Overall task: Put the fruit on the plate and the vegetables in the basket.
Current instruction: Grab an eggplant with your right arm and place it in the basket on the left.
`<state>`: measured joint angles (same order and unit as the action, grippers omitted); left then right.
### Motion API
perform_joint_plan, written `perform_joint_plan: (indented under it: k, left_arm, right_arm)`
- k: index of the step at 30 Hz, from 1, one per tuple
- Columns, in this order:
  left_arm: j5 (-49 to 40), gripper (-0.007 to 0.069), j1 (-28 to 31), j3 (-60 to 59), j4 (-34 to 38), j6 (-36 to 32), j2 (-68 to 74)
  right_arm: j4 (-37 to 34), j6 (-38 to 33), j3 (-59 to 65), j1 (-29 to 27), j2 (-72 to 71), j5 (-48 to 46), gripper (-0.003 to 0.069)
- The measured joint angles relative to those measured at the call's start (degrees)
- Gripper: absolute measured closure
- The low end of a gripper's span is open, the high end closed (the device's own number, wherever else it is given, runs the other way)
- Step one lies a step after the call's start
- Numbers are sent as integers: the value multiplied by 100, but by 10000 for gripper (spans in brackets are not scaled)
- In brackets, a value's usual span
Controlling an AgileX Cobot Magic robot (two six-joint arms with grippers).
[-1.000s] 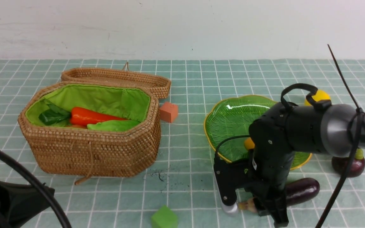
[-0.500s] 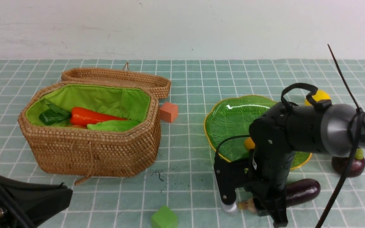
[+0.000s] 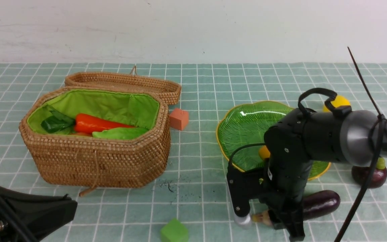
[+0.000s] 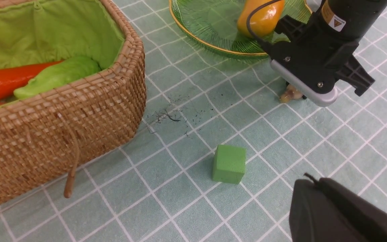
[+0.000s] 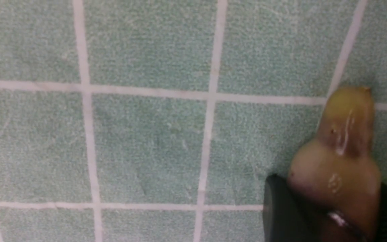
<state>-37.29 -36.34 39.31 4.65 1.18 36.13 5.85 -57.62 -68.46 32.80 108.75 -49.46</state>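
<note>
The right gripper [image 3: 275, 222] grasps the eggplant [image 3: 319, 203] at its stem, just near of the plate [image 3: 247, 126]; the left gripper [image 4: 341, 211] is clenched.

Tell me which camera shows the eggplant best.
Front view: the eggplant shows its long purple body, stem end in the right gripper. Left wrist view catches only its pale stem tip; right wrist view shows that stem tip blurred, up close.
</note>
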Motion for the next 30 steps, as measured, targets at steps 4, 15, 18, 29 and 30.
perform_joint_plan:
  k: [4, 15, 18, 29, 30]
  left_arm:
    - [12, 638, 0, 0, 0, 0, 0]
    - [463, 638, 0, -6, -106, -118, -131]
    - [593, 638, 0, -11, -384, -53, -237]
    - [1533, 638, 0, -11, -603, 446, -828]
    - [1493, 638, 0, -11, -603, 453, -847]
  right_arm:
    - [-23, 271, 0, 0, 0, -64, 384]
    - [-1176, 1939, -91, 0, -1142, -245, 384]
    - [-1672, 2146, -416, 17, -1559, -247, 384]
    - [-3822, 1786, -2440, 35, -1492, -3, 384]
    - [-4080, 1640, -2593, 35, -1419, 51, 384]
